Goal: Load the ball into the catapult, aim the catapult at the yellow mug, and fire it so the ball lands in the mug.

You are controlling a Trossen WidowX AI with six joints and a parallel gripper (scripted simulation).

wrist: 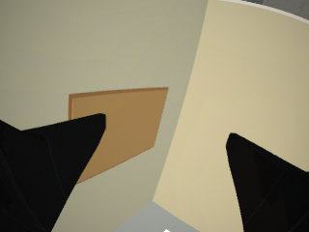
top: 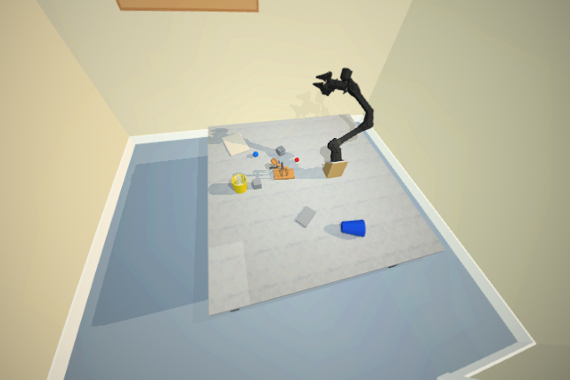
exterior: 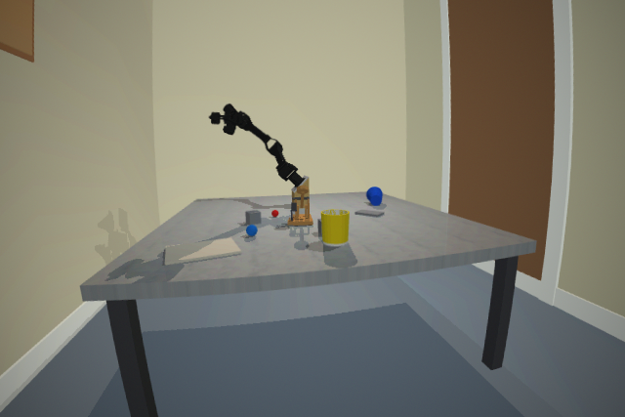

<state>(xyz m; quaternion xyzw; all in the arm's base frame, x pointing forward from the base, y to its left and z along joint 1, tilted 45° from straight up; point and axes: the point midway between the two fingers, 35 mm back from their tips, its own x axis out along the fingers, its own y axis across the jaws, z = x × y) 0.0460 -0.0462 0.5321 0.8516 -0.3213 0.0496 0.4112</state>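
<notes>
The orange catapult (top: 283, 174) (exterior: 301, 221) stands on the table, in front of the arm's base, its upright parts and raised end above the base plate. The yellow mug (top: 239, 183) (exterior: 335, 228) stands upright beyond it; no ball is visible in it. A small red ball (top: 297, 159) (exterior: 274, 213) lies on the table near the catapult. A blue ball (top: 255, 154) (exterior: 251, 229) lies farther out, toward the beige board. My gripper (top: 315, 81) (wrist: 167, 130) is open and empty, high above the table and away from both balls; the wrist view shows only walls and floor between and around the fingers.
A grey cube (top: 280, 150) (exterior: 253, 217) sits between the balls; another grey block (top: 256, 183) is close beside the mug. A beige board (top: 235, 144) (exterior: 214, 251) lies near the table's edge. A grey slab (top: 305, 216) (exterior: 369, 213) and a tipped blue cup (top: 354, 228) (exterior: 374, 195) lie on the other side.
</notes>
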